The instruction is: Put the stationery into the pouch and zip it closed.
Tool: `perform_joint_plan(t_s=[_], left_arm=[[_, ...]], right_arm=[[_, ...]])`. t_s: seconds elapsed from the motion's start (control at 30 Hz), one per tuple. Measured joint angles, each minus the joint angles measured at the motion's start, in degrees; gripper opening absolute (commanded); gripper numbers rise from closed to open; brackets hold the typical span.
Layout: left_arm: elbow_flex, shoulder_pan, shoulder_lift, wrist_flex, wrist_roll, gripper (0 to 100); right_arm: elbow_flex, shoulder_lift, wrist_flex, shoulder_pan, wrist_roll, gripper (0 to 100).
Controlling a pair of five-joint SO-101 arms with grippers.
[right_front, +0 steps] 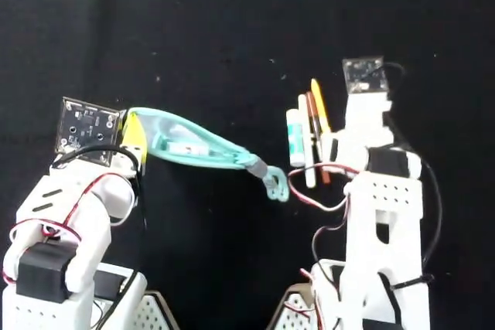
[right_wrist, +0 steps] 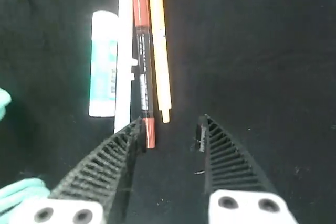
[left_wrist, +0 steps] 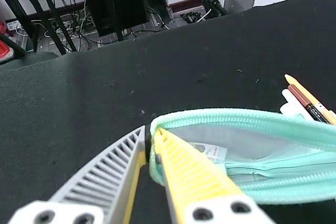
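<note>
L hand (left_wrist: pixel 149 132) pinches rim of open pouch (left_wrist: pixel 236 116) on counter (left_wrist: pixel 105 87). R hand (right_wrist: pixel 170 121) wide open, empty, tips just beside the pens (right_wrist: pixel 140 51).

The high view looks straight down over the table (right_front: pixel 232 36); both close, forward-facing wrist views share the pens (right_front: pixel 313 125) near its three o'clock.

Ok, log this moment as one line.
left gripper: shut on pouch rim | pouch: unzipped | right gripper: open, at brown pen end | glue stick, white pen, orange pen: outside pouch
</note>
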State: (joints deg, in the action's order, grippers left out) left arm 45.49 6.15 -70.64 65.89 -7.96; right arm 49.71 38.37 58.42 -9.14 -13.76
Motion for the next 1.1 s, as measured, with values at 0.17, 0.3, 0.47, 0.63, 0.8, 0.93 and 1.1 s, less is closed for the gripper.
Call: perform_joint_plan(t_s=[0.17, 0.3, 0.47, 0.63, 0.8, 0.93, 1.1], left_arm=[[0.3, 0.0, 0.0, 0.0, 0.0, 3], [0.3, 0.0, -0.2, 0.0, 0.0, 3], [0.3, 0.0, -0.4, 0.0, 0.0, 3], [0.3, 0.0, -0.4, 0.1, 0.0, 3], [0.3, 0.0, -0.4, 0.1, 0.0, 3], [0.3, 0.0, -0.4, 0.1, 0.0, 3], [0.3, 0.0, -0.4, 0.1, 0.0, 3]], right_arm=[[0.5, -0.3, -0.5, 0.5, -1.3, 16.5], [0.5, -1.0, -1.6, 4.3, -1.3, 16.5], [-4.7, -9.9, -4.2, 7.9, 0.7, 16.5], [-19.1, -28.0, -4.0, 8.7, 3.1, 16.5], [-33.3, -45.7, -1.9, 10.0, 3.7, 16.6], [-39.4, -54.9, -1.6, 12.7, 3.7, 16.6], [-43.5, -60.5, -1.6, 14.1, 3.7, 16.6]])
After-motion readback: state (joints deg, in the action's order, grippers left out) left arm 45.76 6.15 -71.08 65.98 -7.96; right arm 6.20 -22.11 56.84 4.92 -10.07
